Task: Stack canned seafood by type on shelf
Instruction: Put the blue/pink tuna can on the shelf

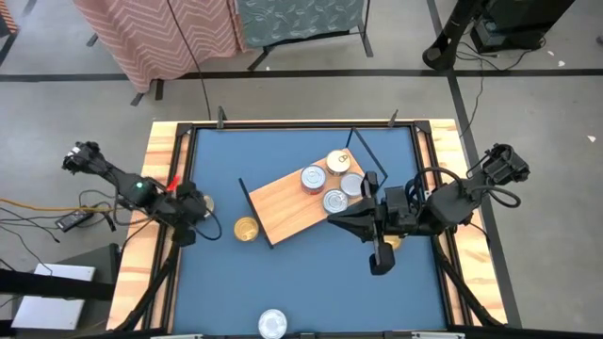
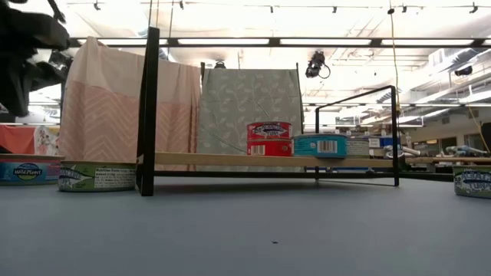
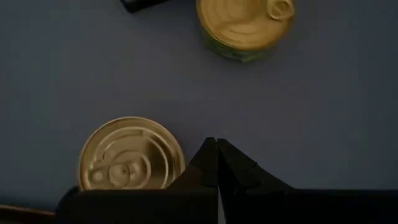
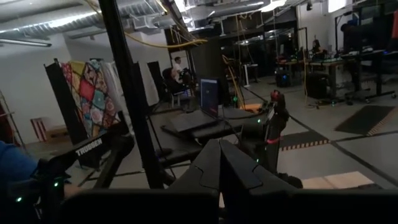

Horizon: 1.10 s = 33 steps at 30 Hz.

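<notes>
The shelf (image 1: 300,203), a light-wood board with black wire ends, sits slanted mid-table. On it stand a gold tin (image 1: 338,162) and three silver tins (image 1: 313,178); the low view shows a red one (image 2: 268,138) and a blue one (image 2: 320,144). My left gripper (image 3: 217,148) is shut, pointing steeply down above the table, touching nothing. It is beside a gold tin (image 3: 130,155), with another gold tin (image 3: 245,25) farther off. My right gripper (image 4: 219,149) is shut and empty, held level high above the shelf's near right corner (image 1: 332,218).
A silver tin (image 1: 271,323) rests at the near edge, and a gold tin (image 1: 392,243) lies under my right arm. In the low view a blue tin (image 2: 23,169) and green tins (image 2: 96,176) (image 2: 472,182) flank the shelf. A wooden rim (image 1: 155,188) borders the table.
</notes>
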### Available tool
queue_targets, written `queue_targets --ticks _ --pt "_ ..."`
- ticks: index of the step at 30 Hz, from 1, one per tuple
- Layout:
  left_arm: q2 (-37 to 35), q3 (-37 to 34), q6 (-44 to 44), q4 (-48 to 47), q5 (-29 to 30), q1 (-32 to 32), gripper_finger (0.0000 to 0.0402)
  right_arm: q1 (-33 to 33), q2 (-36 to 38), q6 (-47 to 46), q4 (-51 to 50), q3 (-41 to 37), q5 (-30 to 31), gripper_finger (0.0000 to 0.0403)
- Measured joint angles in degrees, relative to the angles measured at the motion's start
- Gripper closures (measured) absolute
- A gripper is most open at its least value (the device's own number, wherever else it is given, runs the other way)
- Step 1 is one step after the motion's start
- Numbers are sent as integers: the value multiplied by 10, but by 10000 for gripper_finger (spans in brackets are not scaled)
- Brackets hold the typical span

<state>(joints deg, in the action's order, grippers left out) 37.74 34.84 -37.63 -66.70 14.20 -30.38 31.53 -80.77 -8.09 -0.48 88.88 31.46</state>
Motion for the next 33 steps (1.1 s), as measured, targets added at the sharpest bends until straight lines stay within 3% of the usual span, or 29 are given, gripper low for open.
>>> queue_targets --ticks 5,10,16,24,33 --pt "10 -47 -87 74 18 0 401 0 0 8 0 0 -3 392" --pt "13 -87 -165 64 51 0 401 0 0 8 0 0 -25 392" --pt "47 -88 -239 70 131 14 401 0 0 8 0 0 -32 392" --pt "135 -90 -242 62 144 39 401 3 0 8 0 0 -56 392" --pt "173 -88 -245 151 121 42 401 11 0 13 5 0 -56 392"
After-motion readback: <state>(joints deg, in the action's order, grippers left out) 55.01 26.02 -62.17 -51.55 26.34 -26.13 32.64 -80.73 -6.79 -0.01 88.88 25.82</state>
